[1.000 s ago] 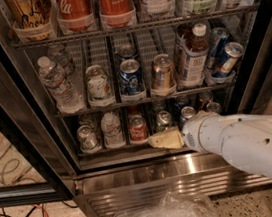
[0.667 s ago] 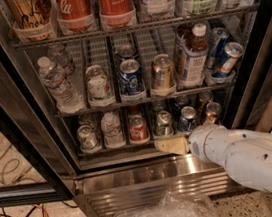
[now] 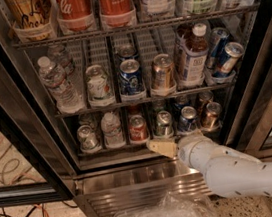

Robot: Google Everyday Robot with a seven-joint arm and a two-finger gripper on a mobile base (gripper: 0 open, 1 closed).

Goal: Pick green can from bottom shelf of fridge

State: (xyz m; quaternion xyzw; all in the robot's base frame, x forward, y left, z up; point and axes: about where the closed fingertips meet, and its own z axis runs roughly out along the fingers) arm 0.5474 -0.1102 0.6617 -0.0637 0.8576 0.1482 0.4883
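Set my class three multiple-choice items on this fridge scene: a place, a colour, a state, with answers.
1. Where is the gripper? A) just below the front rail of the bottom shelf, near the green can; B) at the top rack; C) on the floor.
2. The can directly left of the green can is: A) blue; B) red; C) yellow.
3. The green can is: A) lifted; B) tipped over; C) standing upright.
Answers: 1A, it hovers under the rail; 2B, the red can neighbours it; 3C, it stands untouched in its lane.
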